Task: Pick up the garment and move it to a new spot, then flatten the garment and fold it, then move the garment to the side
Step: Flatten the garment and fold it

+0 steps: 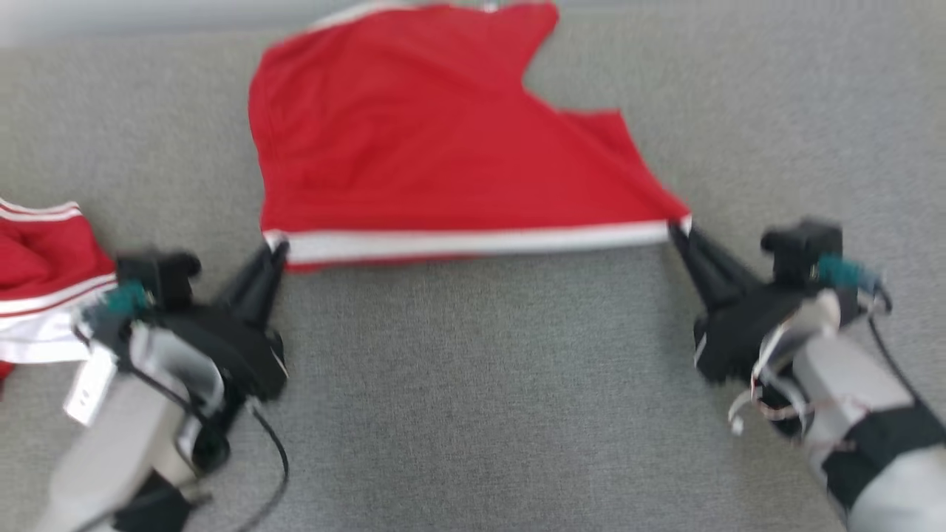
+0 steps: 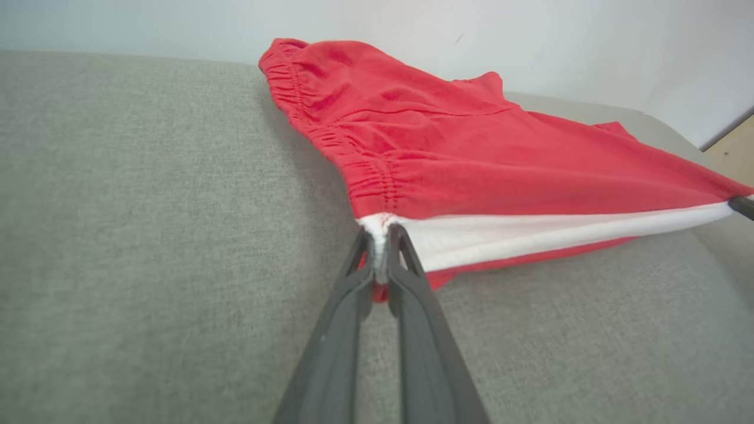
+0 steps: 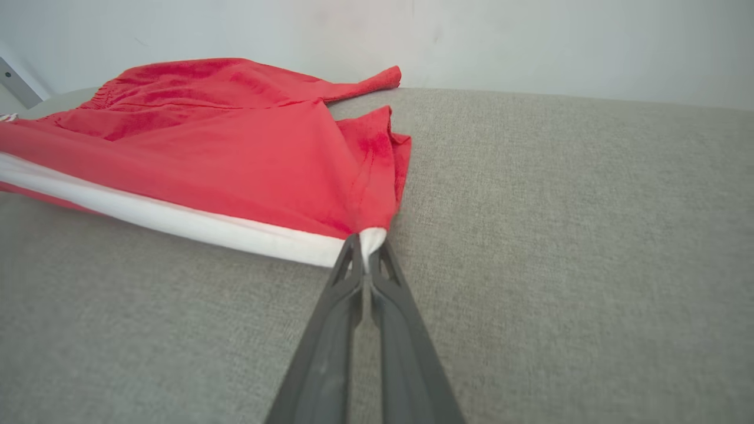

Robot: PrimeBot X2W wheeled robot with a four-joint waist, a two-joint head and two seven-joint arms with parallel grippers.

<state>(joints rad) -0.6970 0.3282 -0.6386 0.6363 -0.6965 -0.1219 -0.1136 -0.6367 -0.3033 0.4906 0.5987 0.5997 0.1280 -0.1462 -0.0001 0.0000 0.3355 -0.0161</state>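
The garment point(image 1: 429, 148) is a pair of red shorts with a white side stripe, spread on a grey cushion point(image 1: 473, 384). My left gripper point(image 1: 275, 251) is shut on the stripe's left corner, at the elastic waistband point(image 2: 365, 176). In the left wrist view my left gripper point(image 2: 382, 238) pinches white cloth of the garment point(image 2: 471, 159). My right gripper point(image 1: 678, 230) is shut on the stripe's right corner, and in the right wrist view the right gripper point(image 3: 365, 247) clamps the hem of the garment point(image 3: 235, 147). The white stripe is stretched taut between both grippers.
A second red garment with white stripes point(image 1: 41, 281) lies bunched at the left edge, beside my left forearm. A pale wall point(image 2: 530, 35) rises behind the cushion. Open grey cushion surface lies between and in front of the arms.
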